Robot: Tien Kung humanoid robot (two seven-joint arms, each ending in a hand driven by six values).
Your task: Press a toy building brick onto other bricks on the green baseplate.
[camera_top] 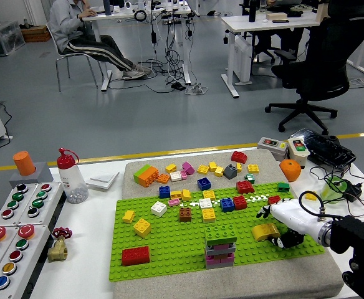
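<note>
The green baseplate point(169, 246) lies on a grey mat in the middle of the table. On it stands a short stack of bricks point(220, 246), green on top, grey and purple below. To its right, a dark yellow brick point(263, 232) sits on the plate. My right hand point(280, 232), white with black fingertips, comes in from the lower right and curls around the brick's right end. About a brick's width separates the brick from the stack. The left arm is out of the picture.
Loose bricks lie along the plate's far edge and on the grey mat point(257, 159) behind it. A red brick point(135, 255) and a yellow brick point(142, 227) sit front left. A button panel point(10, 233), a brass valve point(58, 246) and a bottle point(71, 177) stand left. Cables lie right.
</note>
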